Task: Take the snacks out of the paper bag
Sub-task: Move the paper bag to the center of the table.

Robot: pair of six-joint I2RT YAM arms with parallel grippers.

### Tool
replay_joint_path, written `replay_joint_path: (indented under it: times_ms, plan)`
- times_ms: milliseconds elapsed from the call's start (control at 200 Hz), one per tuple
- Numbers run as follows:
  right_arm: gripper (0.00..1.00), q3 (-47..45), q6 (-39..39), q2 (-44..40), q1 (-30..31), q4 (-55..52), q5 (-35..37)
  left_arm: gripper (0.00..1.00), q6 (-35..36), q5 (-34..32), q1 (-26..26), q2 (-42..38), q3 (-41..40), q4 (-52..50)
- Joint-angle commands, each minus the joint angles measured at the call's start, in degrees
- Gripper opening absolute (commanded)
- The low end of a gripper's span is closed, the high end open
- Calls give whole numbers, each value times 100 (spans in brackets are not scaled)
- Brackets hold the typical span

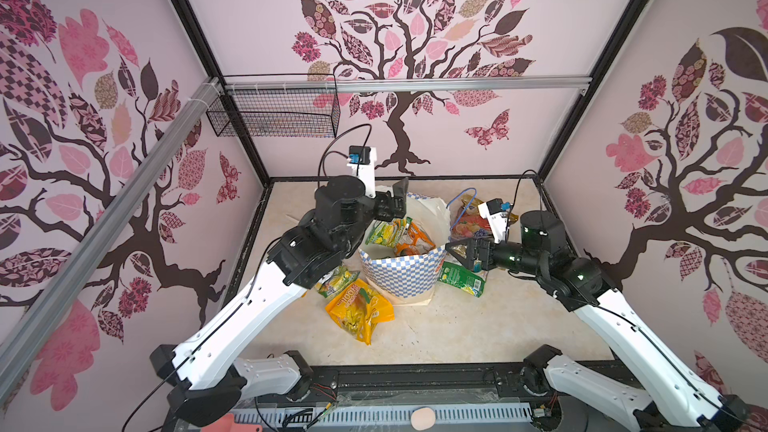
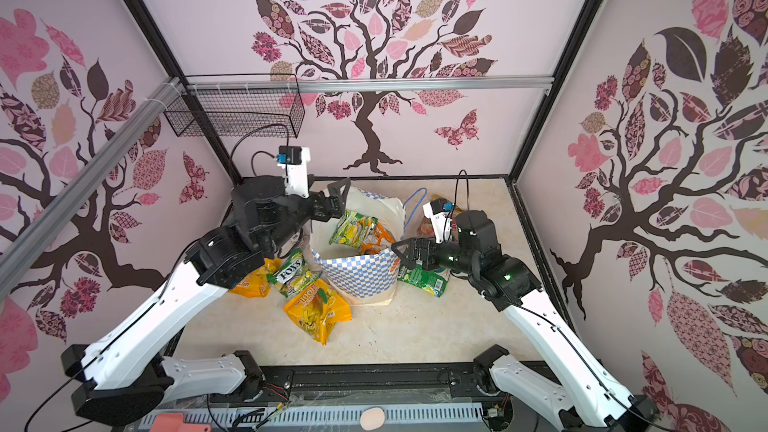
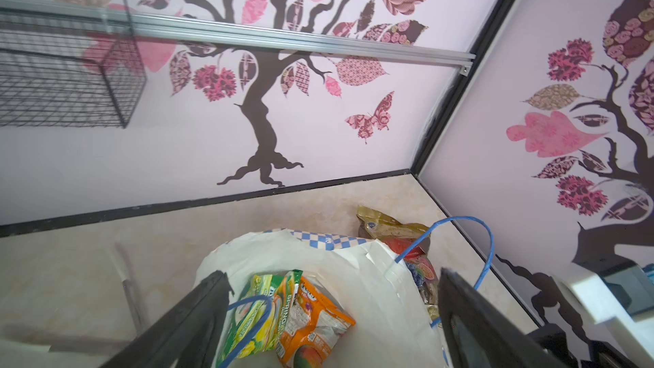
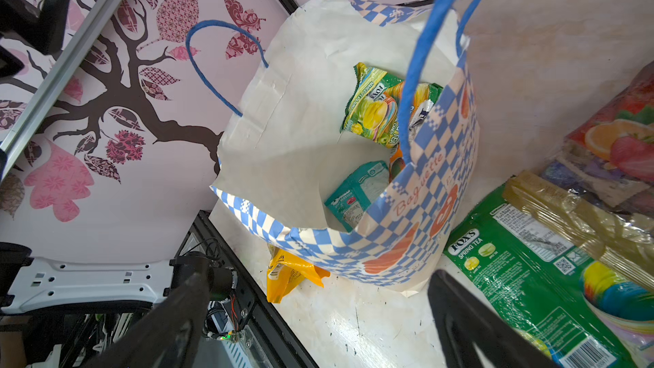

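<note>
Both top views look down from high at 6 o'clock toward 12. Both wrist views sit close above the paper bag, which all four share.

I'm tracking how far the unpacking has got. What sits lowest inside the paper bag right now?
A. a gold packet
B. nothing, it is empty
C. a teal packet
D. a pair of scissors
C: the right wrist view shows a teal packet lying deep in the paper bag, lower than the green-yellow packet leaning against its wall.
</note>
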Motion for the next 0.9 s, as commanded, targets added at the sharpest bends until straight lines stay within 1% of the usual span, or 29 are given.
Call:
replay_joint_path:
  times_ms: [0, 115, 220, 320, 400, 525, 695, 770, 895]
  plan:
    - [100, 64, -111, -157, 26, -105, 54, 93, 281, 724, 40, 499, 723, -600]
    - [100, 25, -147, -233, 27, -158, 84, 93, 242, 1100, 71, 1175, 1307, -1201]
    - [100, 26, -158, -291, 20, -215, 109, 92, 142, 1282, 115, 1686, 1620, -1739]
    - [100, 7, -152, -338, 25, -241, 110, 85, 55, 1457, 225, 2134, 1850, -2236]
    - [100, 7, -142, -372, 27, -255, 112, 83, -71, 1680, 354, 2401, 1852, -2489]
    - [100, -22, -134, -384, 24, -264, 133, 83, -206, 2051, 535, 2720, 1770, -2728]
    - [100, 0, -128, -331, 22, -257, 120, 83, -141, 2355, 568, 3038, 1579, -2954]
    - [100, 7, -133, -319, 22, -237, 115, 83, -105, 2460, 563, 3090, 1369, -2953]
    - [100, -28, -118, -306, 25, -206, 107, 83, -27, 2430, 568, 3202, 1054, -2996]
